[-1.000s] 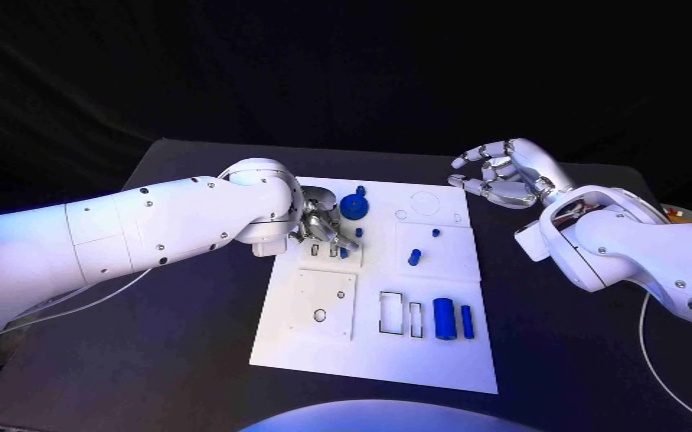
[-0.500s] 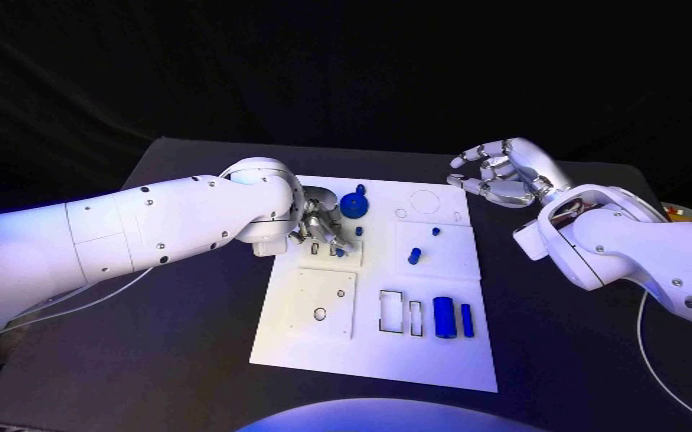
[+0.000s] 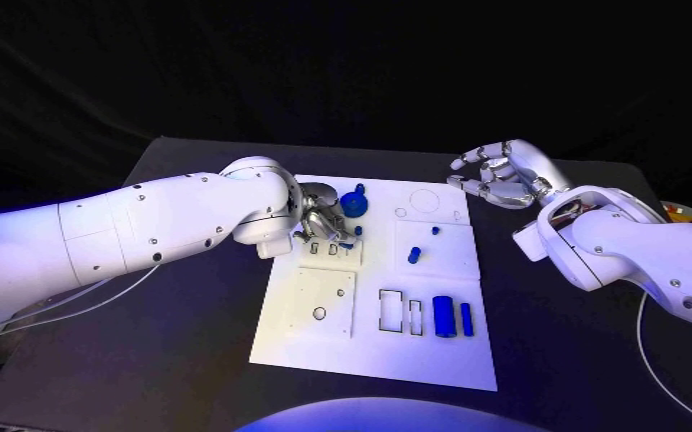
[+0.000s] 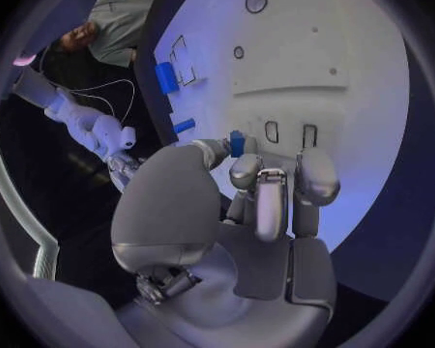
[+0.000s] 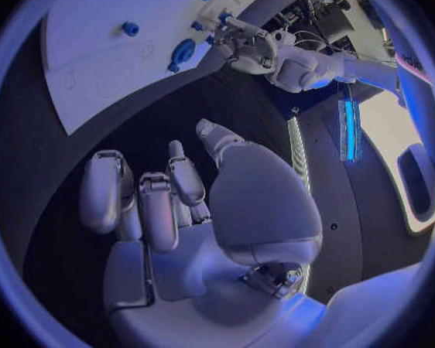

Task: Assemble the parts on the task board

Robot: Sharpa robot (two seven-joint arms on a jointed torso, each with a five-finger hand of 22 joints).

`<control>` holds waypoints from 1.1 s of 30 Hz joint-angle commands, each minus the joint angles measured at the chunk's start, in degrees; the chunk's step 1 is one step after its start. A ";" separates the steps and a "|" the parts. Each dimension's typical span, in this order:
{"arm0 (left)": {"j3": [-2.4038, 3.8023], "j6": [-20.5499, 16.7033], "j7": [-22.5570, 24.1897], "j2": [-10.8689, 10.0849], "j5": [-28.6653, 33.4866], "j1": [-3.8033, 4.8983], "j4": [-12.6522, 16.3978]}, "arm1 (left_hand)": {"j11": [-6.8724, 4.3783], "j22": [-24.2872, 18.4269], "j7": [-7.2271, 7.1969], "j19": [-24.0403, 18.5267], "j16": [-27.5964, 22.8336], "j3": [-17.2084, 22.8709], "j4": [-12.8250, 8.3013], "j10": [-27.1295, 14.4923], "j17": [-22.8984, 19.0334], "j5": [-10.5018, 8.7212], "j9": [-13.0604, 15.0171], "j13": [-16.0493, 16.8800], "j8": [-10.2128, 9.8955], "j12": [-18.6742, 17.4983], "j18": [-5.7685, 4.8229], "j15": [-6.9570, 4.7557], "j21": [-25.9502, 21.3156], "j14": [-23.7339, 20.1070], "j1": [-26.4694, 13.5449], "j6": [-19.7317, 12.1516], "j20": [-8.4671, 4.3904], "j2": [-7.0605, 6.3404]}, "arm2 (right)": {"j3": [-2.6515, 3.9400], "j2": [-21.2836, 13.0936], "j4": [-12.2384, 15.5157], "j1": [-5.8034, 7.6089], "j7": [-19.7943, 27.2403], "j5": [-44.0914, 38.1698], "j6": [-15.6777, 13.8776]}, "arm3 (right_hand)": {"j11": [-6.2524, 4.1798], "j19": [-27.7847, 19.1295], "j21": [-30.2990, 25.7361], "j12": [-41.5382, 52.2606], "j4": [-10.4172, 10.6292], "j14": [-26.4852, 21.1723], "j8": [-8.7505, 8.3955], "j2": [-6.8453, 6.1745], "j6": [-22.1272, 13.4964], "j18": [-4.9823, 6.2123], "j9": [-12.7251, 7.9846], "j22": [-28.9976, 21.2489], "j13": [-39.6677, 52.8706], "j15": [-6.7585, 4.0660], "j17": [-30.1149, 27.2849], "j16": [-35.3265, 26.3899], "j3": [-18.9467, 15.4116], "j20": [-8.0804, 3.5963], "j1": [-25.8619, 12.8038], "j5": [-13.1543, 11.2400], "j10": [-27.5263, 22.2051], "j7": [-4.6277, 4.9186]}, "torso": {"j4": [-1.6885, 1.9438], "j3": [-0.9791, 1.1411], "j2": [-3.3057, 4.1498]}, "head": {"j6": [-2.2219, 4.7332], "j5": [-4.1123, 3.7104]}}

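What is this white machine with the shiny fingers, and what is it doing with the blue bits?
It's a robot with two white arms, each ending in a silver robot hand. One picture looks down from its head; the two round ones come from cameras on its wrists. On the black table lies a white task board with small blue parts, like a round blue piece and a blue block. The left robot hand is over the board, pinching a small blue part between thumb and finger. The right robot hand floats beside the board, fingers curled, holding nothing.

task board: white plate, flat mid-table | parts: blue disc far end; small peg centre; two bars near right
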 commanded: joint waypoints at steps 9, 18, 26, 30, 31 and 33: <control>0.22 -1.42 0.55 -1.68 3.43 0.07 1.19 | 0.10 0.14 -0.41 -0.08 0.39 6.44 -4.29 0.74 8.98 0.10 7.27 0.48 4.83 0.63 -0.38 -0.31 0.32 4.40 -0.63 0.01 -0.21 -0.95 | -0.01 -0.08 -0.07 -0.17 -0.60 -0.53 0.75 | -0.15 -0.48 -0.28 -0.46 0.29 3.73 0.38 -0.17 -0.32 0.66 0.08 0.34 -0.26 -0.30 5.49 -0.38 0.03 -0.01 0.26 0.41 -0.53 0.03 | 0.12 0.12 0.04 | -0.01 0.12; 0.17 -0.88 0.21 -2.88 -2.95 0.02 2.27 | -0.43 0.72 -1.07 0.26 0.64 7.72 -4.81 1.42 9.54 0.11 8.56 0.95 6.19 1.10 -0.47 -0.71 0.59 4.56 -2.26 1.18 -0.41 -2.25 | -0.01 -0.27 -0.08 -0.19 -0.70 -0.56 0.77 | -0.15 -0.60 -0.47 -0.56 0.34 3.69 0.41 -0.23 -0.33 0.71 0.08 0.19 -0.37 -0.30 5.34 -0.43 0.02 -0.01 0.23 0.46 -0.64 0.03 | 0.30 0.11 0.06 | -0.42 0.30; 0.03 -0.87 -0.04 -2.78 -6.21 -0.06 2.28 | -0.87 1.23 -1.55 0.63 0.82 8.65 -5.02 0.92 9.94 0.11 9.43 -1.57 7.13 -0.16 -0.56 -1.08 0.84 4.66 -3.07 1.90 -0.69 -2.67 | -0.01 -0.26 -0.14 -0.26 -1.03 -1.01 1.32 | -0.11 -0.93 -0.99 -0.87 0.59 3.61 0.44 -0.35 -0.46 0.83 0.07 -0.20 -0.72 -0.28 5.04 -0.56 -0.07 0.00 0.03 0.47 -1.00 0.06 | 0.32 0.14 0.02 | -0.67 0.45; -0.18 -0.34 -0.18 -2.48 -7.37 -0.08 2.03 | -1.05 1.43 -1.77 0.78 0.82 8.81 -5.01 2.15 9.92 0.09 9.89 0.62 7.69 1.09 -0.60 -1.22 0.93 4.66 -3.54 2.44 -0.83 -2.82 | -0.01 -0.23 -0.15 -0.30 -1.12 -1.27 1.55 | -0.11 -0.97 -1.05 -0.90 0.65 3.60 0.45 -0.36 -0.49 0.84 0.06 -0.25 -0.75 -0.28 5.01 -0.58 -0.09 0.00 -0.01 0.44 -1.03 0.06 | 0.23 0.18 0.06 | -0.80 0.55; -0.24 -0.22 -0.21 -2.41 -7.54 -0.09 1.95 | -1.12 1.46 -1.87 0.81 0.82 8.86 -4.99 2.25 9.92 0.09 10.09 0.73 7.93 1.16 -0.60 -1.28 0.94 4.66 -3.75 2.64 -0.88 -2.89 | -0.01 -0.23 -0.16 -0.31 -1.14 -1.29 1.59 | -0.10 -0.99 -1.09 -0.94 0.70 3.59 0.46 -0.36 -0.50 0.85 0.06 -0.27 -0.80 -0.27 4.95 -0.60 -0.10 0.00 -0.05 0.43 -1.08 0.07 | 0.22 0.18 0.07 | -0.76 0.57; -0.35 0.07 -0.26 -2.24 -7.85 -0.09 1.72 | -1.15 1.42 -1.90 0.79 0.80 8.88 -4.99 2.28 9.88 0.08 10.16 0.75 8.01 1.17 -0.60 -1.31 0.92 4.65 -3.83 2.69 -0.91 -2.92 | -0.02 -0.23 -0.19 -0.32 -1.20 -1.32 1.66 | -0.10 -0.99 -1.09 -0.94 0.70 3.59 0.46 -0.36 -0.50 0.85 0.06 -0.27 -0.80 -0.27 4.95 -0.60 -0.10 0.00 -0.05 0.43 -1.08 0.07 | 0.23 0.18 0.09 | -0.77 0.57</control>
